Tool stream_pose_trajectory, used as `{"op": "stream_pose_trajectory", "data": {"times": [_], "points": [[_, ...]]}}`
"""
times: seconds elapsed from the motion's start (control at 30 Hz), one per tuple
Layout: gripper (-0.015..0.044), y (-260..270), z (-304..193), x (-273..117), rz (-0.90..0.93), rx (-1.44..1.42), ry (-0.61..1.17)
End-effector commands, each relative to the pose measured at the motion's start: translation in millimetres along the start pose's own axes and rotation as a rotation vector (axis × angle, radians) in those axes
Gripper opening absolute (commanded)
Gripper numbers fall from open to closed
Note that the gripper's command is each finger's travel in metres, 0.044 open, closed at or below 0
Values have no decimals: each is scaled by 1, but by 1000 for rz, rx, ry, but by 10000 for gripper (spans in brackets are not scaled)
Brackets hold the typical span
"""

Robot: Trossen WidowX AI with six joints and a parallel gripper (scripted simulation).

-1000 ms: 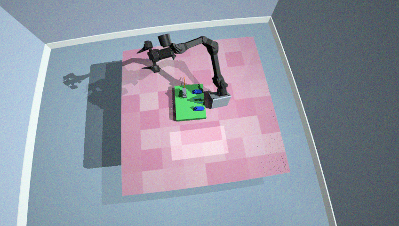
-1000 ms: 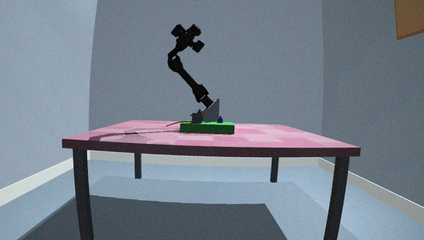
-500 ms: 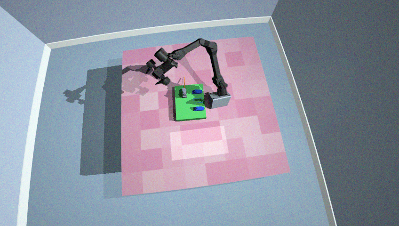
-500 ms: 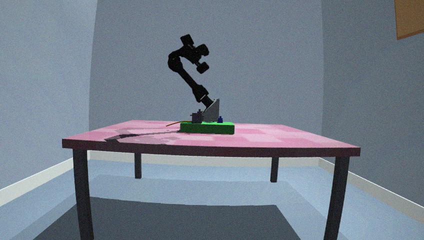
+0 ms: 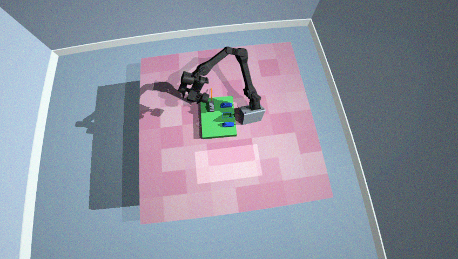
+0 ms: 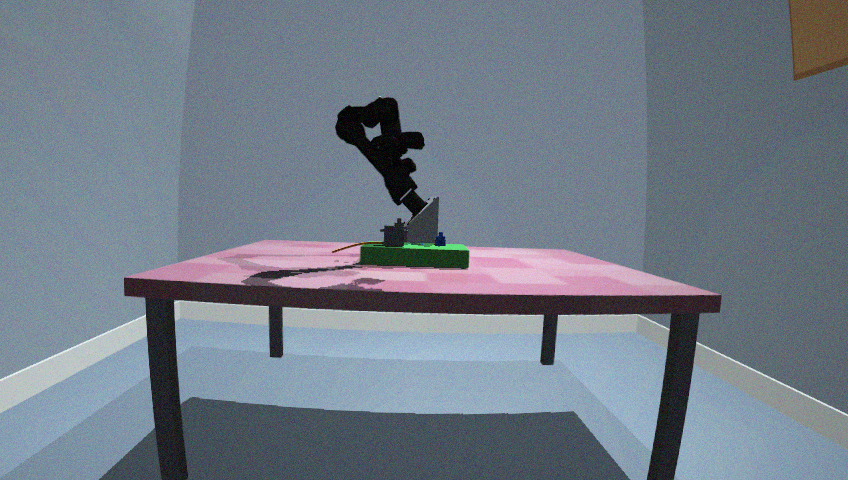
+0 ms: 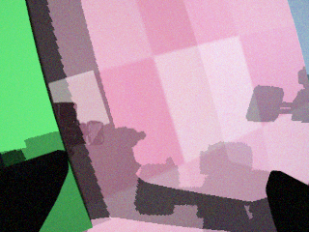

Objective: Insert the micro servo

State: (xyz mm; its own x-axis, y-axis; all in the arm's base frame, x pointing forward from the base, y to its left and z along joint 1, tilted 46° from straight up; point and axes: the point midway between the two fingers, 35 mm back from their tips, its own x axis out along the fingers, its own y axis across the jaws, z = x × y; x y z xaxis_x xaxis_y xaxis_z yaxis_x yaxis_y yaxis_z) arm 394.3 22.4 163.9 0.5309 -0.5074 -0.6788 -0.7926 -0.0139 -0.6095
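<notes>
Loose servo near the spread gripper
The grey micro servo (image 5: pixel 210 107) (image 6: pixel 393 234) stands on the green deck (image 5: pixel 218 129) (image 6: pixel 414 256) (image 7: pixel 21 87), outside the gripper's (image 5: pixel 195 98) (image 7: pixel 169 186) fingers.

The surface (image 5: pixel 224 198) (image 6: pixel 535 276) (image 7: pixel 174 97) is a rectangular table top, finished in a patchwork of pale and deeper pink rectangles, with a dark edge. It is carried on dark legs (image 6: pixel 163 386), four of them visible. Directly on it lies a green deck block (image 5: pixel 216 128) (image 6: pixel 413 256) (image 7: pixel 19 97), flat and thick-sided. Just beside the block stands a grey wedge-shaped base (image 5: pixel 252 116) (image 6: pixel 426 228); whether the two touch cannot be determined. Dark shadows fall across the top around the block, and a lighter rectangular patch is noted on the pink finish.
</notes>
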Motion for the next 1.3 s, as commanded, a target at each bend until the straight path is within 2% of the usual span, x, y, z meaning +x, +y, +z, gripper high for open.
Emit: {"op": "stream_pose_trajectory", "data": {"times": [0.0, 0.47, 1.27], "points": [[440, 29, -12, 12, 101, -62, 64], [440, 119, -70, 17, 441, -283, 259], [440, 136, -84, 52, 444, -286, 262]]}}
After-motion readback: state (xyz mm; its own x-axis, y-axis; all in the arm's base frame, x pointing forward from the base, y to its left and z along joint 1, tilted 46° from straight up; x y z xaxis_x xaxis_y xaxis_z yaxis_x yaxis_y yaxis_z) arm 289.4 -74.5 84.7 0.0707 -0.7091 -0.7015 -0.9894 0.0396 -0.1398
